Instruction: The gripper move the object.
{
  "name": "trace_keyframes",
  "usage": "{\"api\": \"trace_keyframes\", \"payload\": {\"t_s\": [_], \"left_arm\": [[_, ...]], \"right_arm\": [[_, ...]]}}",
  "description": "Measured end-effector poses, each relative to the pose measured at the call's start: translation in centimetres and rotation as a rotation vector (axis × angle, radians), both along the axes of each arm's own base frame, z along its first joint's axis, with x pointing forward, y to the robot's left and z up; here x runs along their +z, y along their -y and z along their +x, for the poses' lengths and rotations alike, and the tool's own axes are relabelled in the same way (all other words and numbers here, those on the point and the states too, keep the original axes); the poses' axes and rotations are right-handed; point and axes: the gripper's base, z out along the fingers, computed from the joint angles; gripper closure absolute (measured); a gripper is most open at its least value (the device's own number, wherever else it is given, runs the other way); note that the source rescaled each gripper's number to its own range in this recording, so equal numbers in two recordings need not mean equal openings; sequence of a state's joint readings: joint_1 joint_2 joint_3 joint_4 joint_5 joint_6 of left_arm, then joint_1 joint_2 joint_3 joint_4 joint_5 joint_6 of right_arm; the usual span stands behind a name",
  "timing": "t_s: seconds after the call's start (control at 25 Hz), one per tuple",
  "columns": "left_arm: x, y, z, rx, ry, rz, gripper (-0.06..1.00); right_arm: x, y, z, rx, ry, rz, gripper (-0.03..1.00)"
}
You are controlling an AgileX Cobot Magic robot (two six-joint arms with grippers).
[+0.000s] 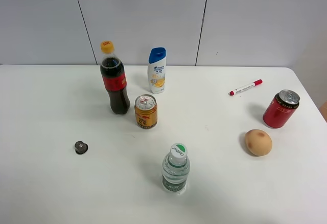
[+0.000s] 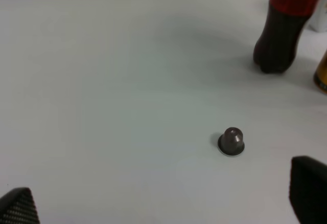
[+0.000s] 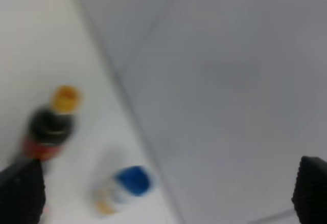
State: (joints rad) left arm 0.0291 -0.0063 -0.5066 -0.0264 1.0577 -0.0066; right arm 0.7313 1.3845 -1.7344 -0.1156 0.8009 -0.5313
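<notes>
The object, a short gold-yellow can (image 1: 146,111) with red markings and a silver top, stands upright mid-table, just right of the cola bottle (image 1: 114,81). Only its edge shows in the left wrist view (image 2: 322,73). A blurred bit of a gripper or arm appears at the top edge of the exterior high view. My left gripper (image 2: 163,199) is open and empty, well above the table, with black fingertips (image 2: 308,188) wide apart, near a small dark capsule (image 2: 232,141). My right gripper (image 3: 163,193) is open and empty, high up, with a blurred view of the cola bottle (image 3: 48,127) and the wall.
A white shampoo bottle with a blue cap (image 1: 157,70) stands behind the can. A water bottle (image 1: 176,169) stands at the front. A red can (image 1: 280,109), a tan round object (image 1: 258,142) and a red marker (image 1: 246,87) are on the right. The capsule (image 1: 80,147) lies on the left.
</notes>
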Motion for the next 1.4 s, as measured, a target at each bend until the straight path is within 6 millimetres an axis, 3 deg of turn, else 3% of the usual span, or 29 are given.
{"api": "trace_keyframes", "payload": {"t_s": [0.2,0.36,0.52,0.72,0.84,1.08,1.28,1.4], "left_arm": [[0.0,0.0,0.0,0.000,0.000,0.000,-0.06],[0.0,0.0,0.0,0.000,0.000,0.000,-0.06],[0.0,0.0,0.0,0.000,0.000,0.000,-0.06],[0.0,0.0,0.0,0.000,0.000,0.000,-0.06],[0.0,0.0,0.0,0.000,0.000,0.000,-0.06],[0.0,0.0,0.0,0.000,0.000,0.000,-0.06],[0.0,0.0,0.0,0.000,0.000,0.000,-0.06],[0.0,0.0,0.0,0.000,0.000,0.000,-0.06]], "right_arm": [[5.2,6.6,-6.8,-0.053,0.078,0.229,-0.03],[4.8,12.4,-10.6,-0.193,0.096,0.341,-0.03],[-0.7,16.2,-12.5,-0.454,0.042,0.302,-0.03],[-11.2,17.8,-15.6,-0.651,-0.166,0.362,-0.03],[-15.8,18.1,-17.7,-0.742,-0.240,0.412,-0.03],[-19.7,18.1,-20.7,-0.818,-0.308,0.434,-0.03],[-22.3,18.2,-21.7,-0.854,-0.307,0.410,-0.03],[-22.5,18.2,-22.3,-0.856,-0.272,0.421,-0.03]]}}
